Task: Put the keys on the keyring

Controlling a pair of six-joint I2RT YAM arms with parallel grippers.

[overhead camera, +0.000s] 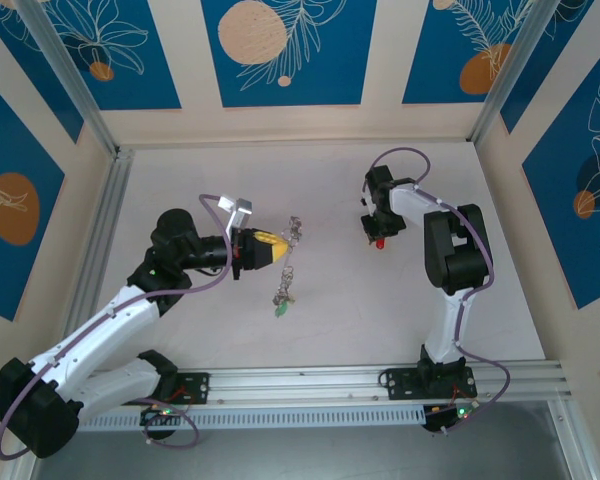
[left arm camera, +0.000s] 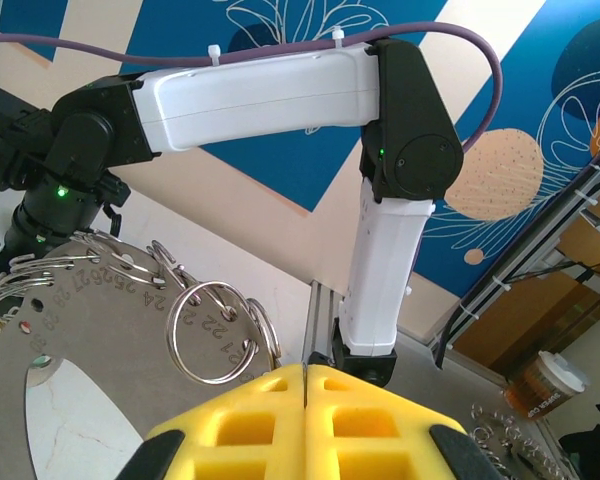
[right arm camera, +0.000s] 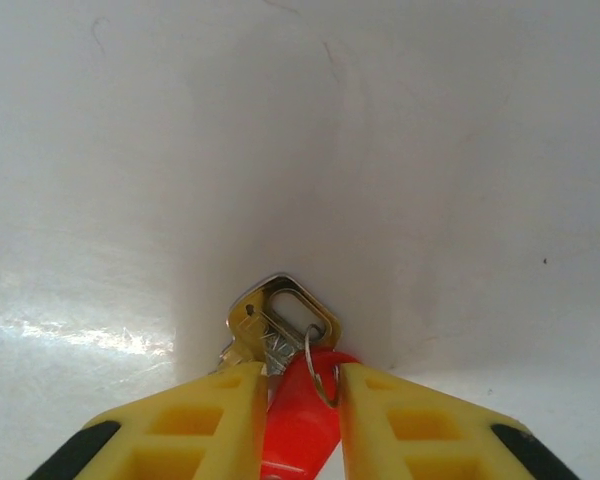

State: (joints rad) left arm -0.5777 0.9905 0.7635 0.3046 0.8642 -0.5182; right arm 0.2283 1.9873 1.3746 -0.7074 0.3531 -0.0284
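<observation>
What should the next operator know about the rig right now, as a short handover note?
Left gripper: shut on the flat silver numbered metal keyring, held upright; a green-tagged key hangs from it.
Right gripper: shut on a brass-coloured key with a red plastic tag, tip down over the white table, apart from the keyring.
Done: red-tagged key gripped.
Left: carry it across and thread it onto the keyring.

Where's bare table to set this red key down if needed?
Bare table lies between the keyring and the right gripper, along the back wall, and beside the near rail between the arm bases. Crowded around the keyring at the left gripper.
</observation>
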